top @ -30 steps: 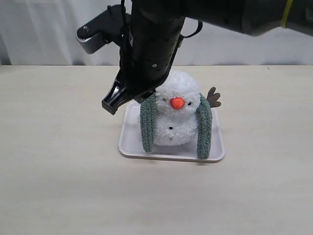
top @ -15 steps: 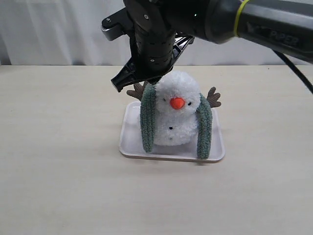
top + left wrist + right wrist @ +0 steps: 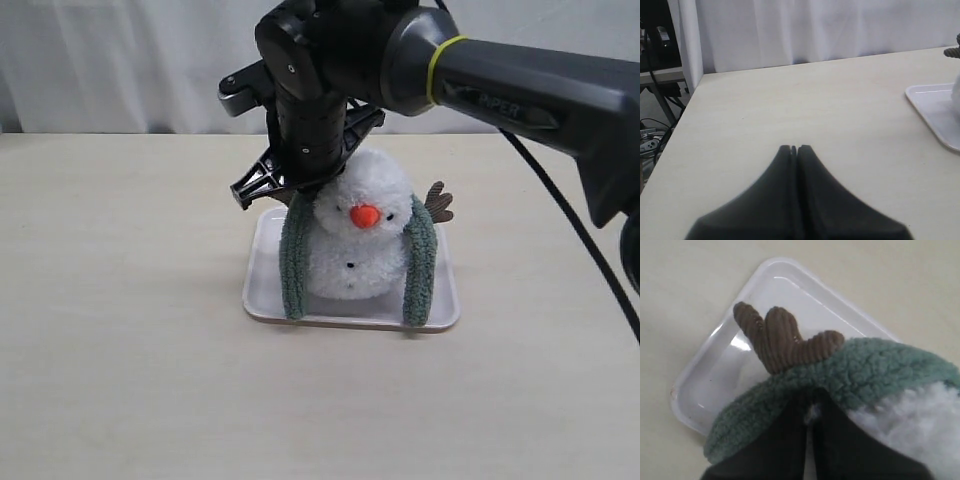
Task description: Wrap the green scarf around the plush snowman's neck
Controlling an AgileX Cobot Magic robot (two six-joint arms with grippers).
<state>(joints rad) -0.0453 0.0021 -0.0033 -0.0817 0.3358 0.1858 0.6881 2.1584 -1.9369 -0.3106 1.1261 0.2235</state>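
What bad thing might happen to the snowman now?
The right hand seems to pinch the green scarf right beside the plush snowman. Pulling could tip the toy off its white tray. Both scarf ends hang loose in front, not crossed, so the scarf might slide off.

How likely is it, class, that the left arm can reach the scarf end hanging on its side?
Probably not. The right gripper reaches across and seems to pinch the green scarf there, crowding that side; the left gripper sits shut over the table, short of the tray.
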